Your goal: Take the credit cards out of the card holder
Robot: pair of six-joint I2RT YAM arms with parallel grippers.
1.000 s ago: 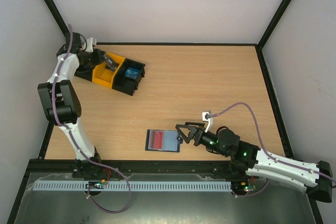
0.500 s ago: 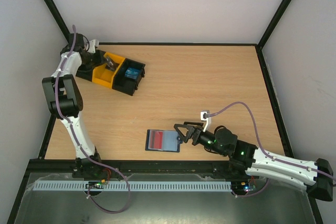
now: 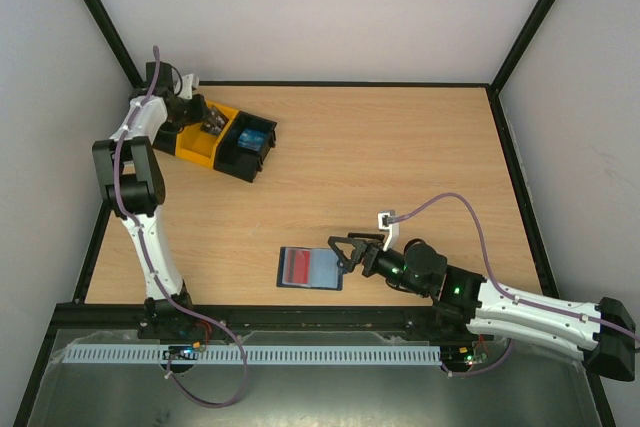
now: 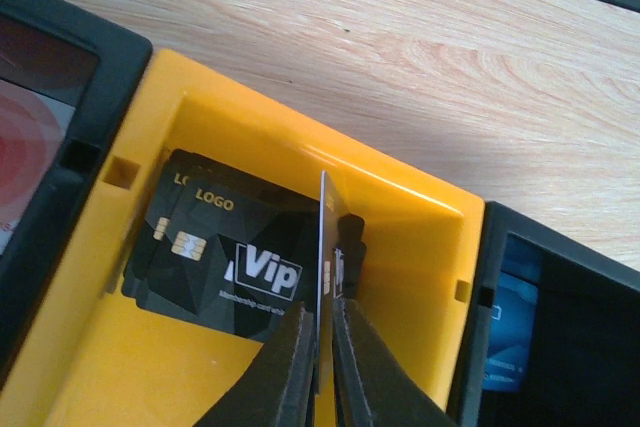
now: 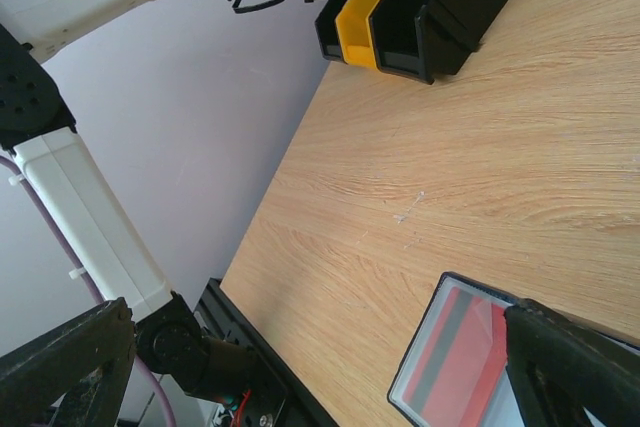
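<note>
Now | card holder [image 3: 310, 269] open flat, long axis left-right | right end effector [image 3: 338, 255] spread | left end effector [image 4: 326, 292] pinching card [image 4: 323, 202]

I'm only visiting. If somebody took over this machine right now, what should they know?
Left gripper: shut on a card held on edge in the yellow bin, where black cards already lie.
Right gripper: open, at the right edge of the card holder.
Holder lies open on the table, with a red card inside.
To do: release the held card, take out the red one.

Overhead camera spans the table [image 3: 400, 167]; both wrists see the yellow bin [image 4: 400, 237].
</note>
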